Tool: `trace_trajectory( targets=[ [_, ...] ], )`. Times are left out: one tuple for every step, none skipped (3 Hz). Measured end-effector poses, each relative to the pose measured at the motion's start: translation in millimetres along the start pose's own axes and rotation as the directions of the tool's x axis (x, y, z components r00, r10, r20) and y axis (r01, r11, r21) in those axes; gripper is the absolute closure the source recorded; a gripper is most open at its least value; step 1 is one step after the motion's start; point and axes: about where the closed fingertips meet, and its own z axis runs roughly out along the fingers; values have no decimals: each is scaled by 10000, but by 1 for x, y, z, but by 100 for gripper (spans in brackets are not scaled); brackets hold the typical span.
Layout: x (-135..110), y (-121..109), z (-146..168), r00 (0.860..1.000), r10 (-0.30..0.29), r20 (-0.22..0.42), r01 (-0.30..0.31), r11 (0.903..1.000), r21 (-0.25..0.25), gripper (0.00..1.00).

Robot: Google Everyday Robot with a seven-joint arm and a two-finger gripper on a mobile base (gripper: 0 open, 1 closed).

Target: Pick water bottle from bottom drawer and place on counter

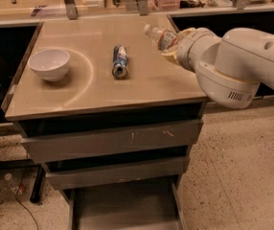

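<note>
Two things lie on the counter (94, 92): a white bowl (49, 63) at its left and a can (119, 61) on its side near its middle. Below the counter, the bottom drawer (122, 207) stands open. Over the counter's right part my gripper (172, 45) clasps the bottle (159, 35), which is tilted with its cap up-left.

A white round bowl (49, 63) sat upright at the left. A blue-and-white metal drink can (119, 61) lay on its side to the bowl's right, well apart (the gripper (171, 46), clasping the water bottle (157, 35), hung farther right). The speckled beige floor (242, 176) spread near right, and a thin dark cable (22, 202) trailed near left.
</note>
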Motion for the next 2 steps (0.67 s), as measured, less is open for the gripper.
trace_trajectory(
  targets=[
    [-11, -12, 32, 9999, -21, 125, 21, 10000, 60, 100],
    [-1, -9, 60, 9998, 64, -169, -66, 9999, -97, 100]
  ],
)
